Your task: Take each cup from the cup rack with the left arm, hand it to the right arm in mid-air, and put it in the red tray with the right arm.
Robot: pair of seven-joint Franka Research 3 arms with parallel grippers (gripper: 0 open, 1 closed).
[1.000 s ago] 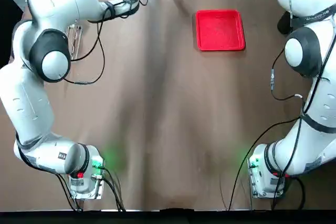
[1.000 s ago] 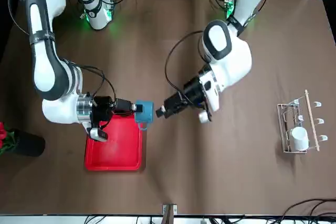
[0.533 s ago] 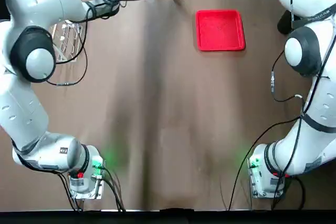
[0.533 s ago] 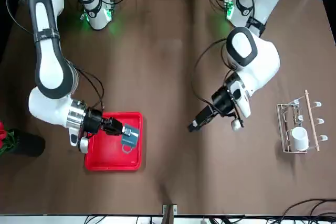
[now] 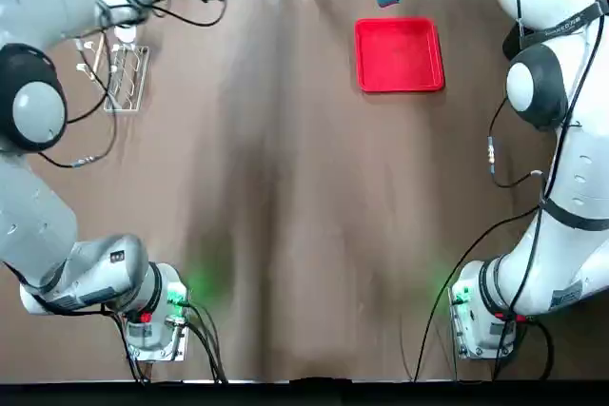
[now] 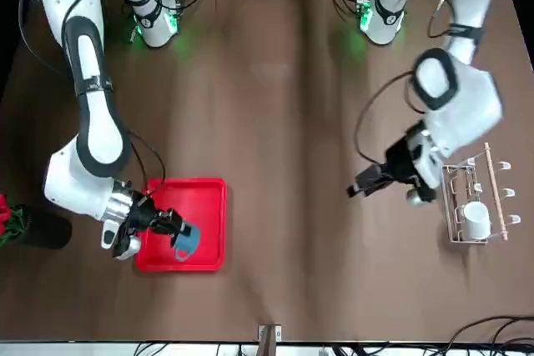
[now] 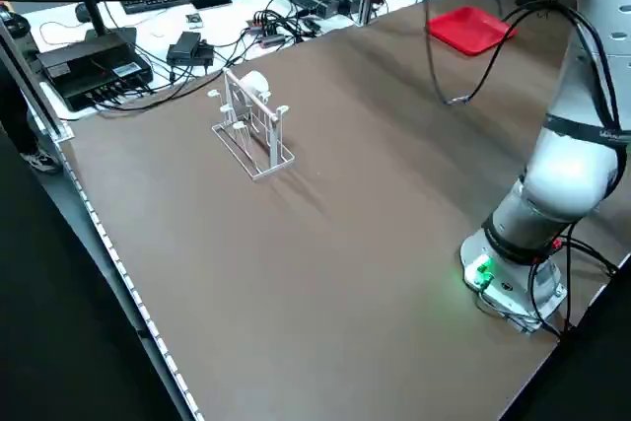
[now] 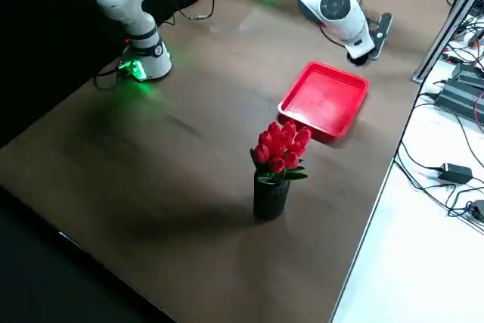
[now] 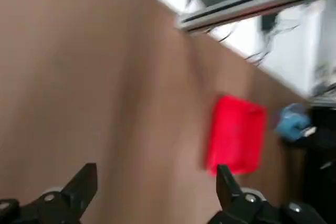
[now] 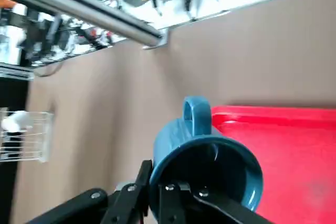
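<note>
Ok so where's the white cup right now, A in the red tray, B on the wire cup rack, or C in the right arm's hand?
B: the white cup sits on the wire cup rack.

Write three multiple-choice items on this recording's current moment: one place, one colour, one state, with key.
1. Where is the white cup?
A) in the red tray
B) on the wire rack
C) in the right claw

2. What colour is the cup in the right claw?
A) blue
B) white
C) red

3. How is the left claw?
A) shut on a cup
B) shut, empty
C) open, empty

Key:
1 B: the front view shows it there.
2 A: the right wrist view shows its blue wall.
3 C: the left wrist view shows its fingers wide apart, nothing between.
</note>
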